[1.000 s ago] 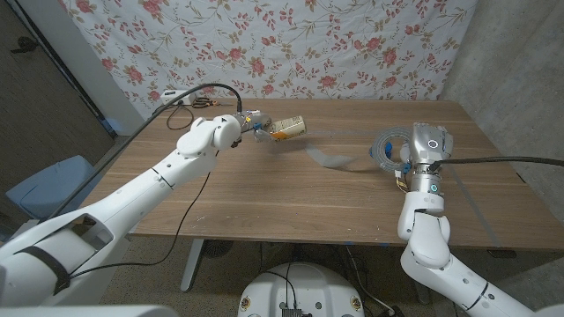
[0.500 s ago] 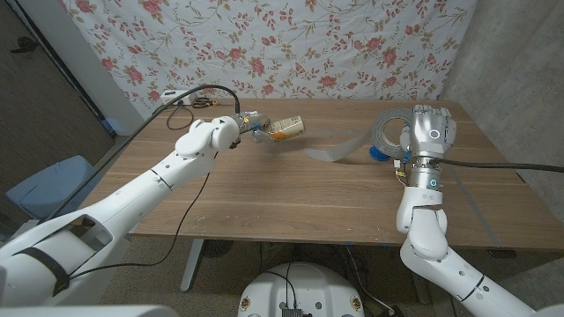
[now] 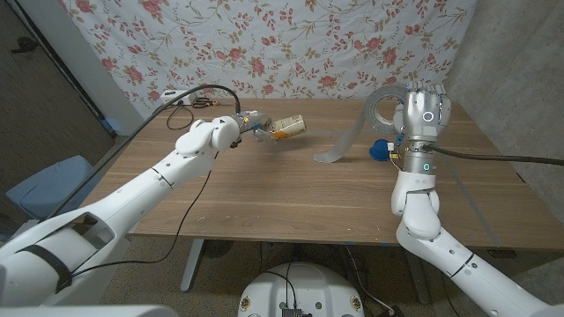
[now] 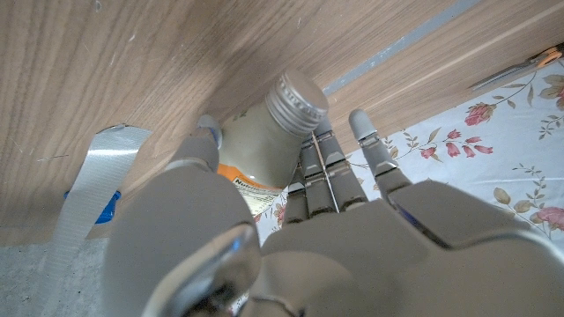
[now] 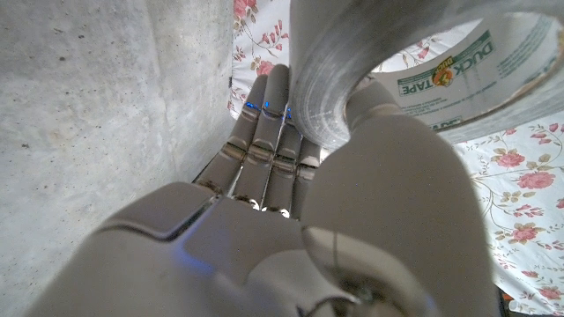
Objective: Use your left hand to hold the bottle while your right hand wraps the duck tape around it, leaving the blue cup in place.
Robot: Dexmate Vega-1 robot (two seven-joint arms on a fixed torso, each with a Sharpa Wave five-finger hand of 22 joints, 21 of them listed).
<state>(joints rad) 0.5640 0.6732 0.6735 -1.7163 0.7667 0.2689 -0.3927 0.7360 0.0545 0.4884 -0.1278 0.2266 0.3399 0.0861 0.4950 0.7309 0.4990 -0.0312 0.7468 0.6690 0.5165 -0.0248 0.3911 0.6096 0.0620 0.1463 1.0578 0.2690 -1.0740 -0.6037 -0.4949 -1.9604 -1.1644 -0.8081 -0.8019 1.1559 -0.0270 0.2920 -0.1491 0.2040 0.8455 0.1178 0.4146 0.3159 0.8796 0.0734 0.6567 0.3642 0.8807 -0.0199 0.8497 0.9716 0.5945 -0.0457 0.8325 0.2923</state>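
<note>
My left hand (image 3: 248,122) holds a small bottle (image 3: 286,129) with an orange label and a silver cap (image 4: 296,97), lying sideways above the table's far left. In the left wrist view my left hand (image 4: 291,229) wraps its fingers around the bottle (image 4: 261,150). My right hand (image 3: 424,110) is raised at the right and grips a silver roll of duck tape (image 3: 381,107). A loose strip of tape (image 3: 342,143) hangs from the roll down to the table. The right wrist view shows the roll (image 5: 414,70) against my right hand (image 5: 308,202). The blue cup (image 3: 381,150) stands to the left of my right wrist.
The wooden table (image 3: 264,194) spreads in front of a floral cloth (image 3: 282,44) backdrop. A black cable (image 3: 189,92) runs along my left arm, and small items (image 3: 181,99) lie at the far left corner. A concrete wall (image 3: 520,70) stands to the right.
My right hand has risen from the table with the tape roll, drawing the loose strip up with it. The blue cup remains in sight below it. My left hand keeps the bottle still.
</note>
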